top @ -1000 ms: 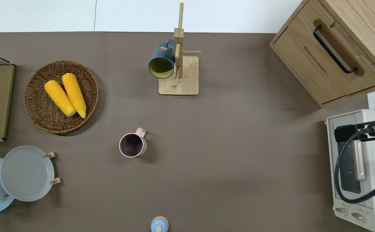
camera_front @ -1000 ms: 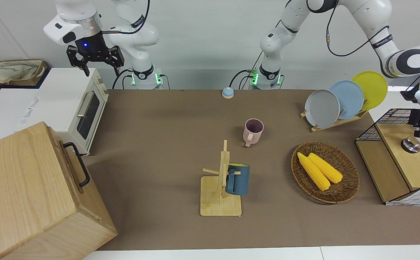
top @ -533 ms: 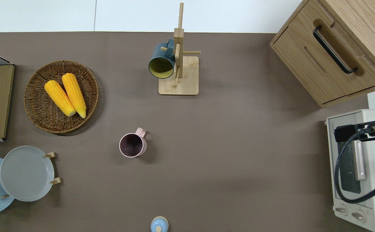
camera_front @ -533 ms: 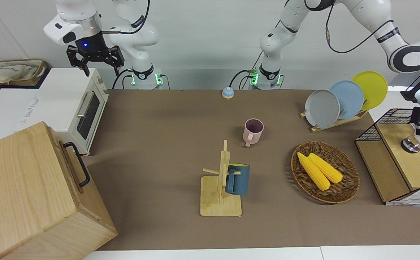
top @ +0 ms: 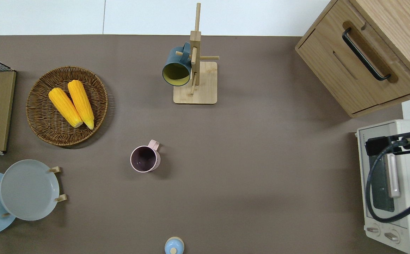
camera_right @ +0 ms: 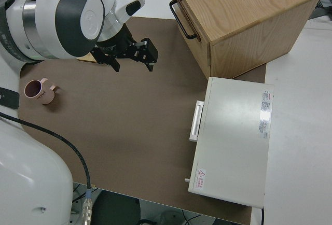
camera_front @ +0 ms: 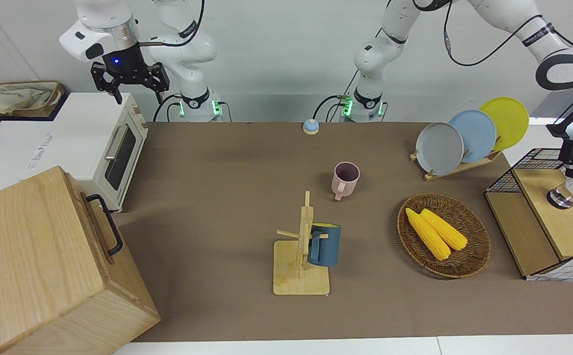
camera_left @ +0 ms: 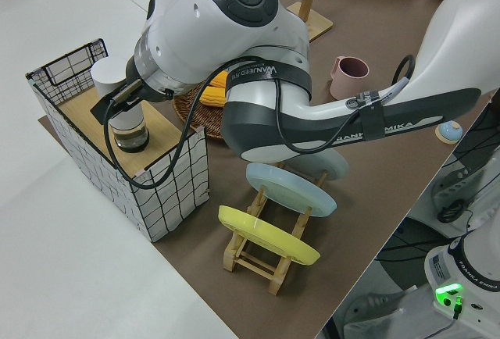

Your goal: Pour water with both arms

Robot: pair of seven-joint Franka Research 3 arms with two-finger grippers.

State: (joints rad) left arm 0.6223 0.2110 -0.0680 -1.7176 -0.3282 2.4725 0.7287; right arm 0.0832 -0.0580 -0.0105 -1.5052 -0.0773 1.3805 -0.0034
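A pink mug (camera_front: pixel 346 178) stands upright mid-table; it also shows in the overhead view (top: pixel 145 159). A dark blue mug (camera_front: pixel 324 245) hangs on a wooden mug tree (camera_front: pixel 302 266). My left gripper (camera_front: pixel 572 165) hangs over the wooden shelf of a wire basket (camera_front: pixel 537 207) at the left arm's end, beside a tall white container with a clear lower part and a dark base (camera_left: pixel 108 78). It holds nothing that I can see. My right gripper (camera_front: pixel 138 96) is open and empty, up over the white toaster oven (camera_front: pixel 104 143); in the right side view (camera_right: pixel 134 61) its fingers stand wide apart.
A wicker tray (camera_front: pixel 473 256) holds two corn cobs (camera_front: pixel 436 232). A plate rack (camera_front: pixel 456 170) carries three plates. A big wooden cabinet (camera_front: pixel 45 276) with a black handle stands at the right arm's end. A small blue bell (camera_front: pixel 311 126) sits near the arm bases.
The left arm has lifted, and its gripper has risen a little beside the white container on the basket shelf. The right gripper has hardly moved.
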